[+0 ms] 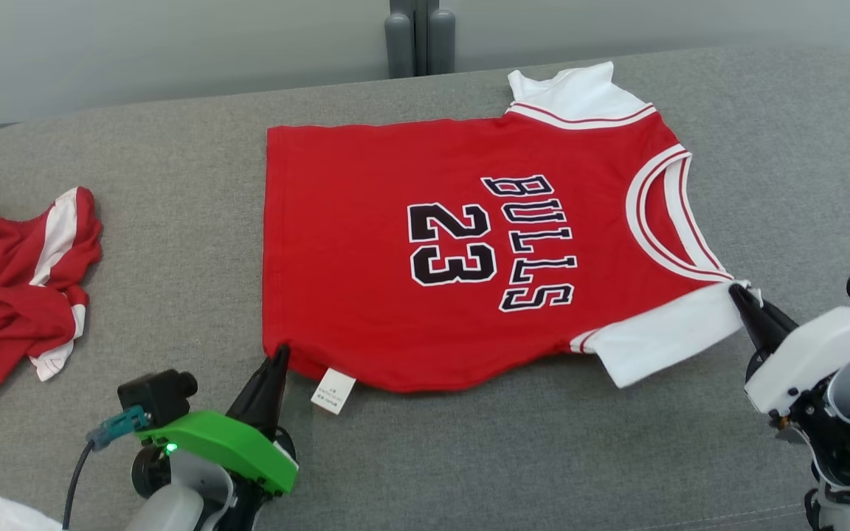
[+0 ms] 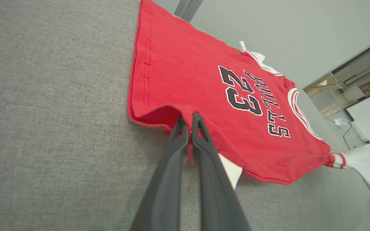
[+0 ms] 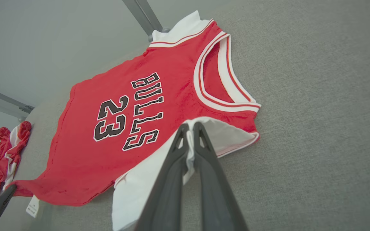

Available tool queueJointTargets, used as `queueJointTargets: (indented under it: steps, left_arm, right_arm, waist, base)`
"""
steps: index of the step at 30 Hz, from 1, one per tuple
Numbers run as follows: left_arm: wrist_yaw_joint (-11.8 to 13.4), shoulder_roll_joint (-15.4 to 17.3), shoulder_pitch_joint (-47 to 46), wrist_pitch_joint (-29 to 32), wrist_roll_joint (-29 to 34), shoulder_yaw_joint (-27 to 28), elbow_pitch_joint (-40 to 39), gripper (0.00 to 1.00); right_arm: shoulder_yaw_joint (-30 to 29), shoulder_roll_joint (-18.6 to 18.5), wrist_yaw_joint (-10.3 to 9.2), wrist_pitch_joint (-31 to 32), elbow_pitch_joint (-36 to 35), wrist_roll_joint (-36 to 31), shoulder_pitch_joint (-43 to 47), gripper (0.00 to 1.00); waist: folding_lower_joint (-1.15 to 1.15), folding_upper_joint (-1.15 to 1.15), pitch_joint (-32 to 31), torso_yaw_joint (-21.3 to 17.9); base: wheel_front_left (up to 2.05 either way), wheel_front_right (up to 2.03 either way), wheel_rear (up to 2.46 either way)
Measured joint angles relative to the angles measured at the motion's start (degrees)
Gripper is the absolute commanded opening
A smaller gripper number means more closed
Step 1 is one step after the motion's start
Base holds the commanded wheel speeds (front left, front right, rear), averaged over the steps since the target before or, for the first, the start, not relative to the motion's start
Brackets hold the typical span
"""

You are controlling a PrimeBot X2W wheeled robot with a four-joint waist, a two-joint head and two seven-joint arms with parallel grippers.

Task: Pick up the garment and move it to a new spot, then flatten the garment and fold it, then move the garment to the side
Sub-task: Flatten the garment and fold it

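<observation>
Inspection found the red short-sleeved jersey with white sleeves and black "BULLS 23" lettering (image 1: 366, 258) lying face up and spread nearly flat on the grey fabric-covered counter (image 1: 543, 457). Its neckline was toward the robot's right and its hem toward the left. The left fingers (image 1: 266, 387) were pressed fully together on the near hem corner, with a fold of red cloth pinched between the tips and lifted slightly off the counter in the left wrist view. A white care label (image 1: 333, 391) lay just beside that grip. The right fingers (image 1: 761, 317) were likewise closed tight, holding the outer edge of the near white sleeve (image 1: 661, 339). A second, crumpled red-and-white garment (image 1: 4, 280) lay well apart at the left edge. In my judgement the relocation was complete and flattening was near its end, with the fold not yet begun, since no layer was doubled over. The next move would call for both arms to lift together, keep the near edge taut, and carry it toward the far edge. The chief concern was the slender sleeve grip, which could slip or let the sleeve trail.
</observation>
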Motion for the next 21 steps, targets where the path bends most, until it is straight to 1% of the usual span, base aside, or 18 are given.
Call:
queueJointTargets:
  steps: [3,8,14,21]
  left_arm:
    - [0.0,-0.6,-3.7,1.8,0.4,-0.6,1.5,0.0]
    - [0.0,-1.7,-9.5,2.6,0.5,-0.3,4.7,0.0]
    - [1.9,-2.4,-15.0,2.3,1.9,0.3,9.1,0.0]
    - [2.6,-3.3,-18.9,1.5,3.3,0.0,13.2,0.0]
  right_arm:
    - [1.3,0.0,0.0,-2.5,1.4,-2.4,-4.3,0.0]
    - [3.8,0.0,0.0,-6.7,6.2,-3.3,-11.1,0.0]
    - [4.7,0.0,0.0,-10.6,13.3,-4.2,-17.5,0.0]
    - [5.7,0.0,0.0,-15.8,19.0,-5.0,-21.9,0.0]
  waist:
    - [0.0,0.0,0.8,0.1]
    - [0.0,0.0,2.4,-0.2]
    - [0.0,0.0,4.3,-0.8]
    - [0.0,0.0,6.3,-1.2]
  base:
    - [0.0,0.0,0.0]
    - [0.0,0.0,0.0]
    - [0.0,0.0,0.0]
    - [0.0,0.0,0.0]
